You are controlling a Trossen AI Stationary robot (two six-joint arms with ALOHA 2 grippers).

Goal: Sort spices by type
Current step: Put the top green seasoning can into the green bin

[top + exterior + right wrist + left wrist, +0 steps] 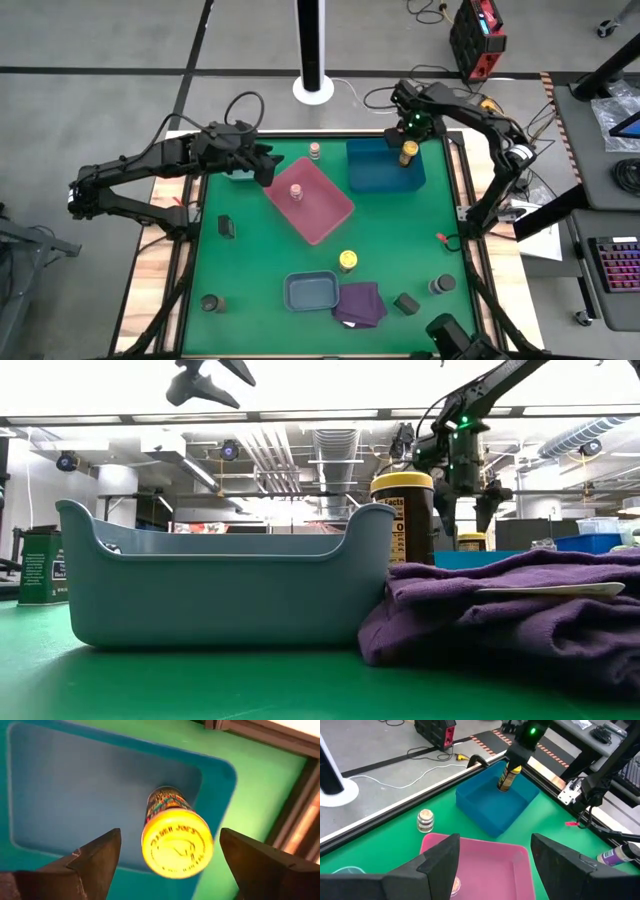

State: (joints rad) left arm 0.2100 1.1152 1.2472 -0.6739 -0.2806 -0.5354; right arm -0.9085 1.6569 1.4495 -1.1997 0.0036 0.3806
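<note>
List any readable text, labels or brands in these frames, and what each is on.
"TRADER JOE'S", embossed on the yellow lid of the yellow jar standing in the blue tray, between the open fingers of the right gripper.
Print on that jar's side label: too blurred to read.
Label on the second yellow jar behind the grey tray: illegible.
Green container, white print: illegible.

Green table (400, 240), pink tray (325, 215), blue tray (375, 172), grey tray (310, 292), purple cloth (360, 303), scattered spice jars (347, 261)

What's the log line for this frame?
right gripper: open, over yellow jar in blue tray | left gripper: open, above pink tray
</note>
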